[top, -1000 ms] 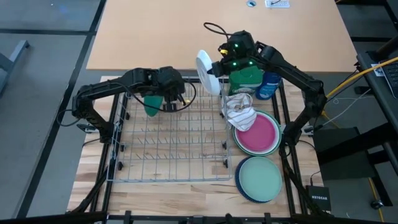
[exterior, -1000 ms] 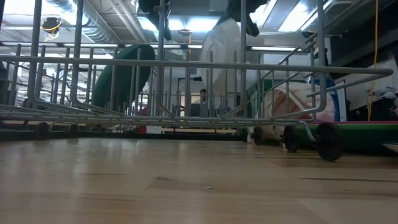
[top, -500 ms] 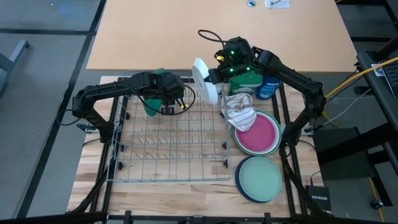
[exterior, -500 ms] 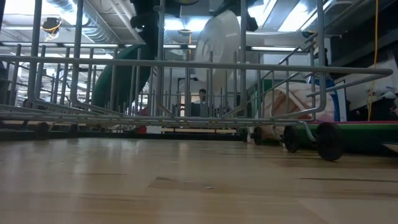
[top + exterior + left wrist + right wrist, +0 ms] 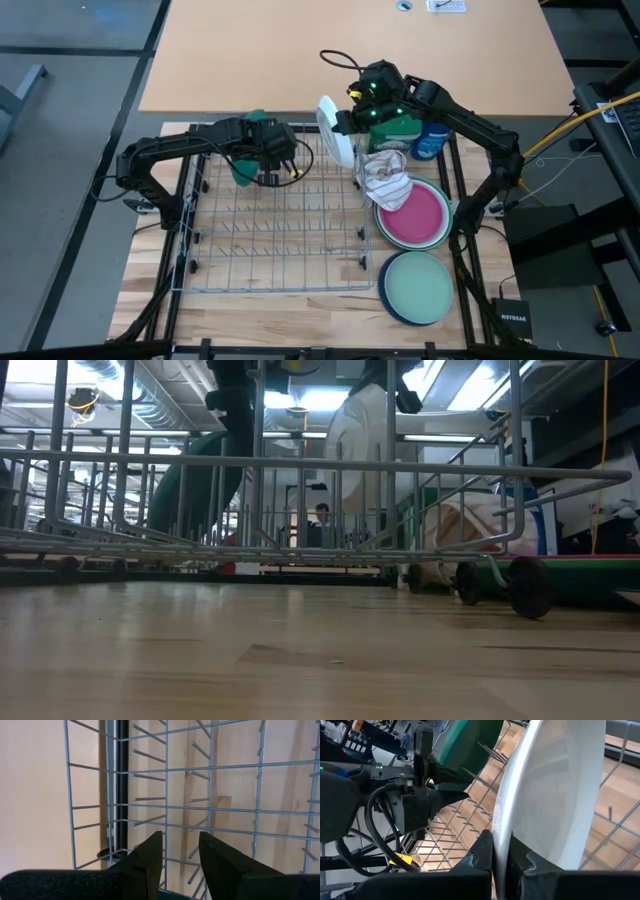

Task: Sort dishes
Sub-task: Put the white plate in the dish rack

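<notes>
The right gripper (image 5: 501,851) clamps the white plate (image 5: 333,130) on edge above the rack's (image 5: 270,225) far right corner, so it can slot between the tines. The left gripper (image 5: 180,851), jaws narrowly parted and empty, hovers beside the green plate (image 5: 243,165) standing in the rack.

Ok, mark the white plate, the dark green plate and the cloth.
white plate (image 5: 333,128), high view, middle of its face.
dark green plate (image 5: 190,485), low view, its face behind the rack wires.
cloth (image 5: 386,178), high view, bunched centre.
</notes>
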{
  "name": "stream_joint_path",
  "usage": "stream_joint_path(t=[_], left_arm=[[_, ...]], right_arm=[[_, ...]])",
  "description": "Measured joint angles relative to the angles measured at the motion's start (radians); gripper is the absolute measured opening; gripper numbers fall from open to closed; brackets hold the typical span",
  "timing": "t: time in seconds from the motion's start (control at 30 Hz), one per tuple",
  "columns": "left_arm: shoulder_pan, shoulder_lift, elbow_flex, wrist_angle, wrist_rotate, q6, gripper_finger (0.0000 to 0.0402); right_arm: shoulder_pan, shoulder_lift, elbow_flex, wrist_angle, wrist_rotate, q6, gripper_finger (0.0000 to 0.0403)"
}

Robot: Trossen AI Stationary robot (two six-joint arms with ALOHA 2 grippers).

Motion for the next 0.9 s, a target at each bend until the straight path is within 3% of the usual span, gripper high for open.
stream_joint_path(t=[0.9], left_arm=[[0.000, 0.000, 0.000, 0.000, 0.000, 0.002, 0.0117]], right_arm=[[0.035, -0.038, 0.000, 0.019, 0.007, 0.058, 0.0014]])
